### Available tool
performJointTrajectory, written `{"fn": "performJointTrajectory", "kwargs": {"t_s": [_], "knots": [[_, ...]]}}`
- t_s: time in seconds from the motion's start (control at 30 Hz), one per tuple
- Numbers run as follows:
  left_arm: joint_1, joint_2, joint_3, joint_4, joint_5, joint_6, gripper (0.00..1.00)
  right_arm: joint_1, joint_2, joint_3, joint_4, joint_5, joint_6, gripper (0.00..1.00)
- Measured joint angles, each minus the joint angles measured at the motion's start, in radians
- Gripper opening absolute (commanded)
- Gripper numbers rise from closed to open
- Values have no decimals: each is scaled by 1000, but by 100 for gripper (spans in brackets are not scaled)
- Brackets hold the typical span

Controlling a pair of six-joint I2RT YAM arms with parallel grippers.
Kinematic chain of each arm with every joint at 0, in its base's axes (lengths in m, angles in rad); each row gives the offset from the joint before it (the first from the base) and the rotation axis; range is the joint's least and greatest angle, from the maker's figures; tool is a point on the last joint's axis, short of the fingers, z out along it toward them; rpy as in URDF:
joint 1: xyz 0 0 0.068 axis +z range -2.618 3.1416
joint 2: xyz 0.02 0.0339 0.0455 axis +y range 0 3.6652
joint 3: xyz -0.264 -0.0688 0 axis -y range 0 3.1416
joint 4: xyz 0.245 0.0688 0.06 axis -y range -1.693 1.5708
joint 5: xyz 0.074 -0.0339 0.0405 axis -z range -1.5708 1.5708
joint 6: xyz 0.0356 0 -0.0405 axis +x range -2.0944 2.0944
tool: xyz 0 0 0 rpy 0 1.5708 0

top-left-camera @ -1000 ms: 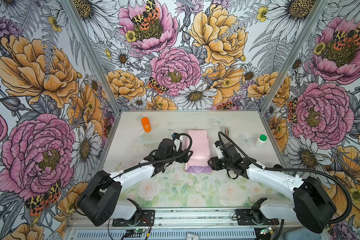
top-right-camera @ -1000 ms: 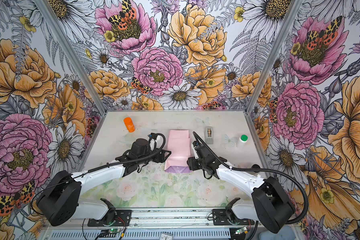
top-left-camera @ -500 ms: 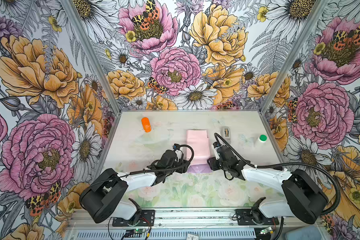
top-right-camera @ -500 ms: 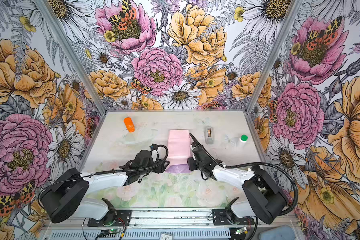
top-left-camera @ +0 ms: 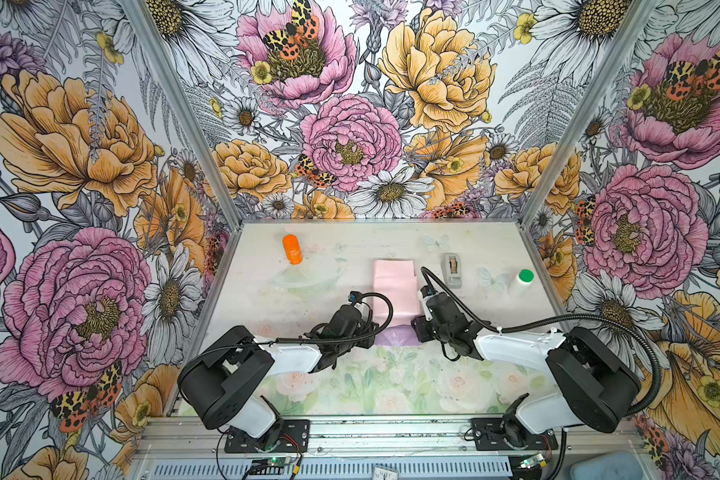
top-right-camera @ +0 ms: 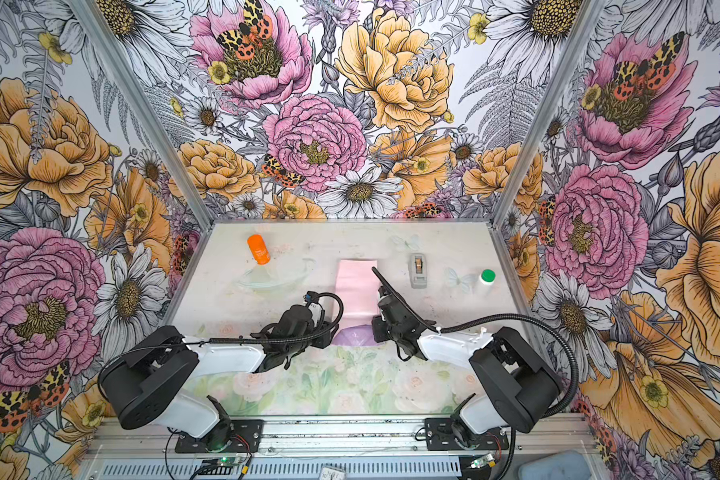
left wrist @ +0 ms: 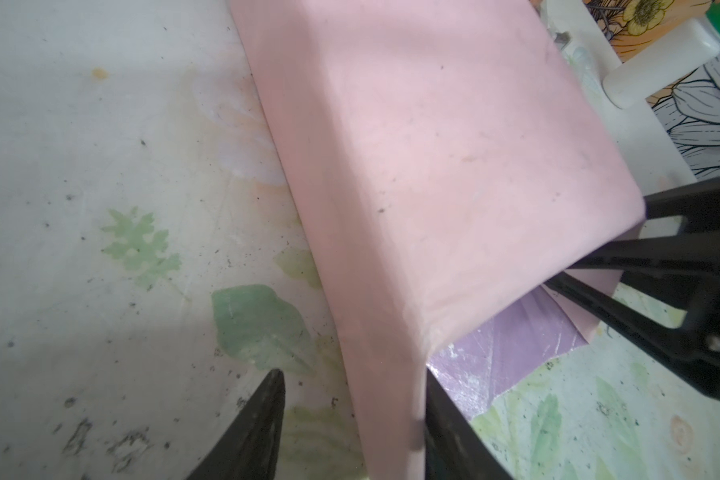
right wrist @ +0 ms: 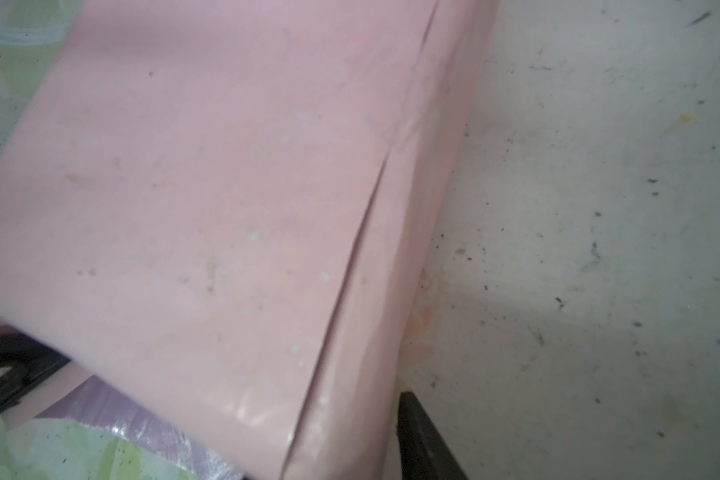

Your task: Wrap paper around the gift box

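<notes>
The paper [top-left-camera: 393, 286] [top-right-camera: 356, 286] lies mid-table, folded into a long packet with its pale pink side out. A lilac flap [top-left-camera: 393, 336] sticks out at the near end. The gift box is hidden. My left gripper [top-left-camera: 373, 332] [left wrist: 356, 432] is at the packet's near left corner. It straddles the pink side wall [left wrist: 391, 395]: one finger touches it, the other stands apart. My right gripper [top-left-camera: 416, 330] is at the near right corner. In the right wrist view one fingertip [right wrist: 420, 436] lies against the paper [right wrist: 204, 187], and the other finger is hidden.
An orange bottle [top-left-camera: 292, 248] lies at the back left. A grey tape dispenser [top-left-camera: 453, 270] and a white bottle with a green cap [top-left-camera: 523, 279] stand at the back right. Floral walls close in the table [top-left-camera: 350, 390] on three sides.
Both arms have come down at the packet's near end. The jaws of both grippers have narrowed around the paper's side walls.
</notes>
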Motion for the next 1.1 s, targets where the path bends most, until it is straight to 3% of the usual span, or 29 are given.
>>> {"fn": "performJointTrajectory", "kwargs": {"t_s": [0.4, 0.9, 1.0, 1.1], "knots": [[-44, 76, 19, 28, -61, -37, 28, 26, 7, -1, 25, 54, 51, 19], [-57, 76, 19, 35, -98, -51, 24, 47, 38, -31, 80, 112, 112, 4], [-57, 76, 19, 35, -102, -51, 23, 54, 38, -33, 85, 119, 115, 5], [-57, 76, 19, 35, -103, -51, 23, 57, 38, -33, 85, 123, 119, 16]]}}
